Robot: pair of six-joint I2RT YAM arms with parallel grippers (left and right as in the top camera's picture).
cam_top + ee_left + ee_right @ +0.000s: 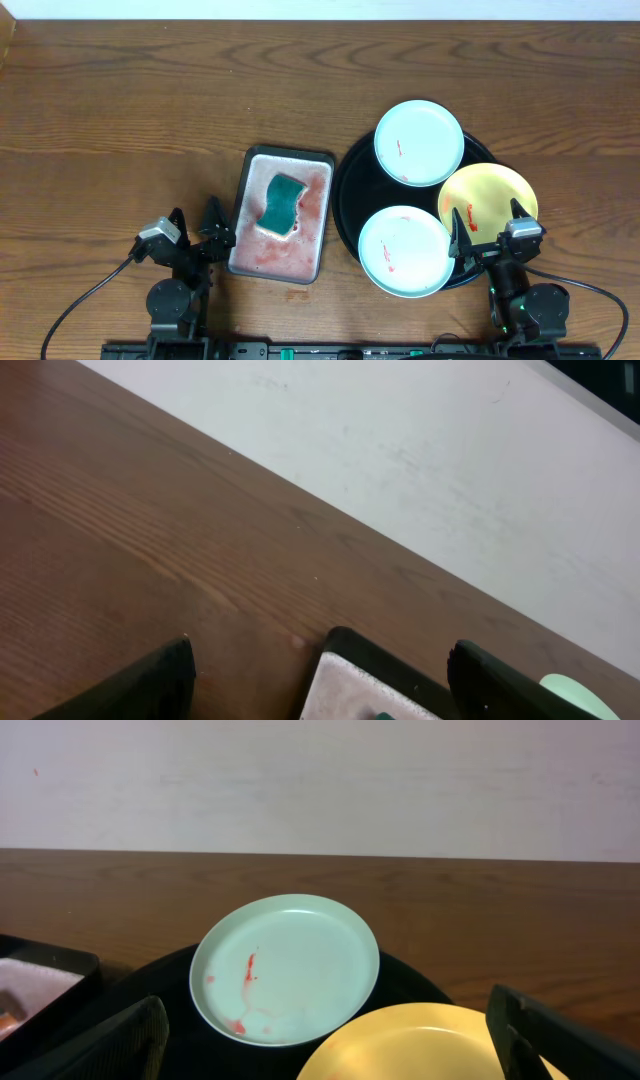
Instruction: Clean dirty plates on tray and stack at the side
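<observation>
Plates (418,142) on tray (350,190); left fingers (150,685), right fingers (560,1040) wide, empty

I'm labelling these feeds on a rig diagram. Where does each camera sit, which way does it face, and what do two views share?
Overhead: above, looking straight down at tray, plates, pan; left gripper and right gripper near bottom edge.
Left wrist: low, facing across tabletop to wall; own fingers, pan corner.
Right wrist: low, facing across tray; own fingers at bottom corners.
Shared: the far mint plate, overhead and right wrist.
</observation>
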